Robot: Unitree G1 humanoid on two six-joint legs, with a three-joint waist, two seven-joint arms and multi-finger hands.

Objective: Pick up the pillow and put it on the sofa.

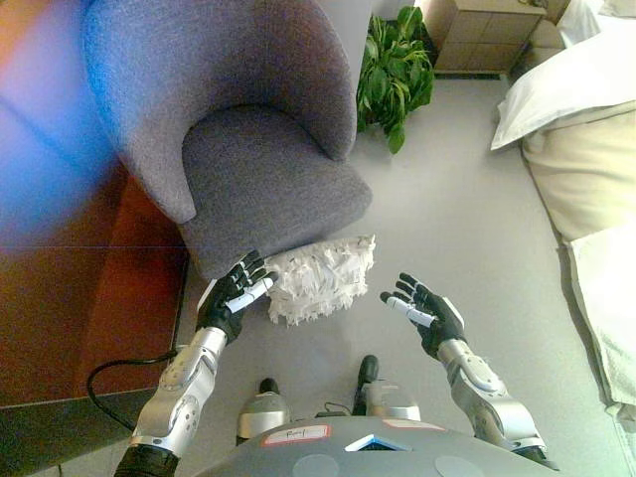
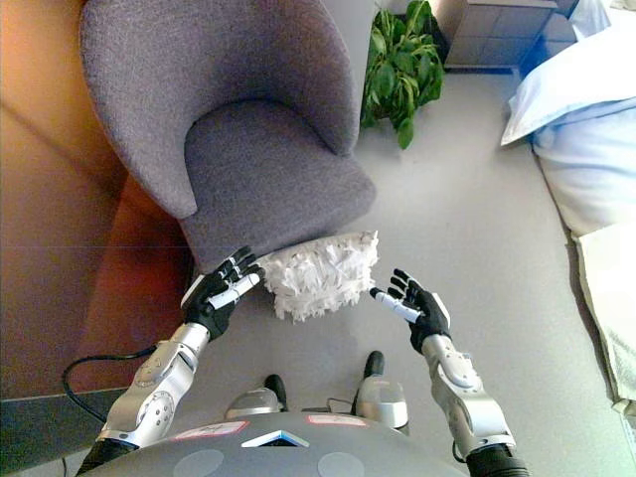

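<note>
- Lying on the grey floor (image 1: 447, 209) against the front edge of the sofa (image 1: 268, 179), the pillow (image 1: 320, 278) is white with a shaggy, fringed cover; its rear edge is tucked partly under the seat's overhang.
- Sofa: grey fabric, curved high back, rounded seat — nothing on the seat.
- Left hand (image 1: 235, 294): just beside the pillow's left end, palm turned inward. Fingers (image 1: 260, 288) straight and spread, tips at the fringe; contact cannot be confirmed. Holds nothing.
- Right hand (image 1: 425, 310): off the pillow's right end with a clear gap of floor between them. Fingers relaxed, slightly spread, palm facing the pillow — holds nothing.
- Pillow sits between the two hands, nearer the left.
- Surroundings: green potted plant (image 1: 393, 70) behind the sofa's right side; wooden drawer unit (image 1: 482, 35) beyond it; bed with white and cream bedding (image 1: 586, 129) along the right edge; reddish-brown wood panel (image 1: 89, 288) to the left.
</note>
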